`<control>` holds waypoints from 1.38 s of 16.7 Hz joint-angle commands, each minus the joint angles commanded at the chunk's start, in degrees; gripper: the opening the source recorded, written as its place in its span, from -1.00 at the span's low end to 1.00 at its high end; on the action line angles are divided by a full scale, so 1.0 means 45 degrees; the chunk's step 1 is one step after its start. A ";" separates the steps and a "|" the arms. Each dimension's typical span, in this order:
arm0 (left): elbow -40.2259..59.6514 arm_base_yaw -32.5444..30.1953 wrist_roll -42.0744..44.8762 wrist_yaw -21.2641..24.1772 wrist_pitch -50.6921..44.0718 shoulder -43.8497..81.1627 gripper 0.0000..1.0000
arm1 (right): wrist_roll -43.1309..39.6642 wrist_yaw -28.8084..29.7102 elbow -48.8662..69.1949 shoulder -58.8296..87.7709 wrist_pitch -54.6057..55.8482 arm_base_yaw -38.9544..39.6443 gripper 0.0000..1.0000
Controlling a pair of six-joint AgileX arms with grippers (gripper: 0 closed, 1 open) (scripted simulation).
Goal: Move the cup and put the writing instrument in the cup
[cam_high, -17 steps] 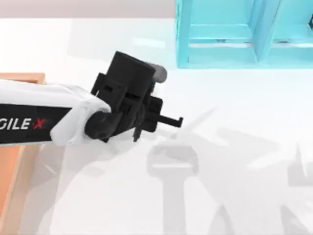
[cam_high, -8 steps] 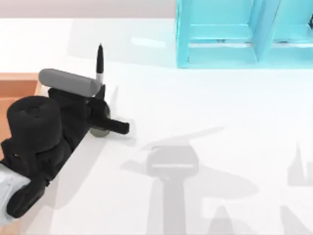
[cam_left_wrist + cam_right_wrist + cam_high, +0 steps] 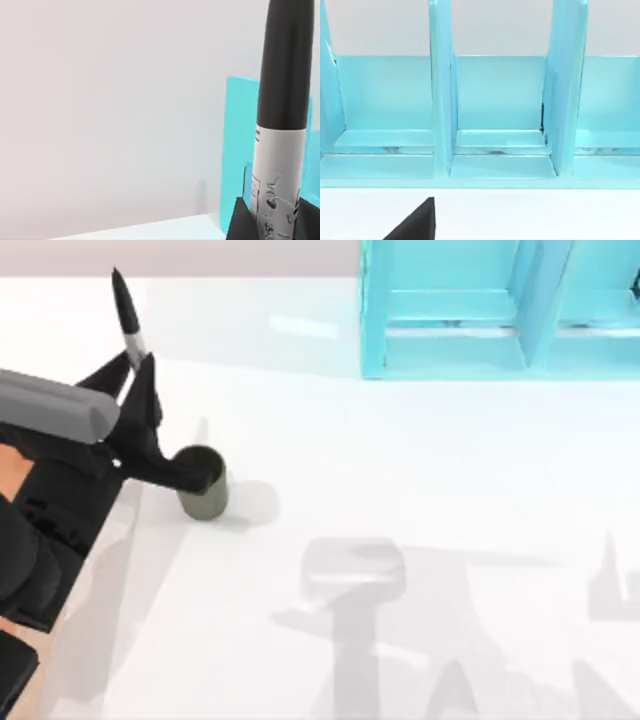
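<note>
My left gripper (image 3: 131,368) is shut on the writing instrument (image 3: 128,320), a slim marker held upright with its black end up. In the left wrist view the marker (image 3: 281,115) rises between the dark fingers (image 3: 240,222), with the grey-white labelled middle just above them. The cup (image 3: 204,484), small and dark olive-grey, stands upright on the white table to the right of the left gripper. From above, the dark end of the gripper's crossbar overlaps its rim. The marker's lower end is hidden by the gripper. One dark fingertip (image 3: 416,225) of my right gripper shows in the right wrist view.
A light blue rack (image 3: 500,310) with upright dividers stands at the table's far right; the right wrist camera faces the rack (image 3: 495,115). A strip of the orange wooden tray (image 3: 8,465) shows at the left edge under my left arm.
My left arm swung from the table's middle to the left, carrying the marker up and away. The cup, covered by the gripper before, now stands in plain sight.
</note>
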 joint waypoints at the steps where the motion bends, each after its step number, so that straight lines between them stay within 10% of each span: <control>1: 0.0000 0.0000 0.0000 0.0000 0.0000 0.0000 -1.00 | 0.0000 0.0000 0.0000 0.0000 0.0000 0.0000 1.00; 20: 0.1689 0.0230 -0.0041 0.0280 0.1673 0.3370 -1.00 | 0.0000 0.0000 0.0000 0.0000 0.0000 0.0000 1.00; 23: 0.1689 0.0230 -0.0041 0.0280 0.1673 0.3370 -0.55 | 0.0000 0.0000 0.0000 0.0000 0.0000 0.0000 1.00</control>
